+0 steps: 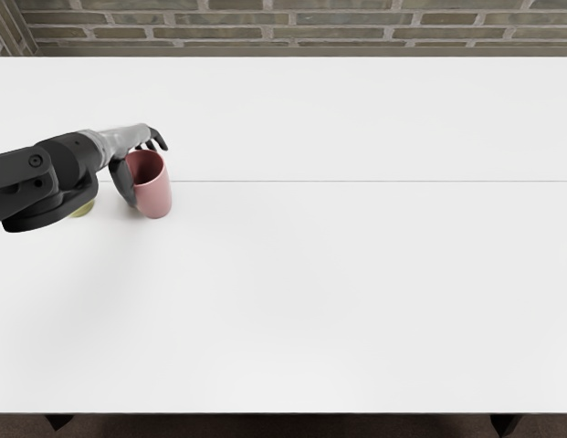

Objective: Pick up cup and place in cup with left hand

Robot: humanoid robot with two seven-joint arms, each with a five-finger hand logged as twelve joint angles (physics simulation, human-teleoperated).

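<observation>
Before you, toward the table's left edge and nearer its far edge, a smooth pink cylindrical cup [155, 193] stands upright, its round mouth up over a darker red inside, its left side partly hidden. Left of it, nearer the left edge, you see just a curved yellow-green piece [83, 210], too covered to identify.

The cup [154, 194] is dusty pink outside, deeper red within. The left hand [130, 137] is silver-grey with black fingers [158, 139], its arm [20, 177] black and charcoal. A partly hidden object [83, 210] shows yellow-green. A thin grey line crosses the white worktop [310, 292]; pale mortar patterns the grey-brown brick wall [310, 32].
</observation>
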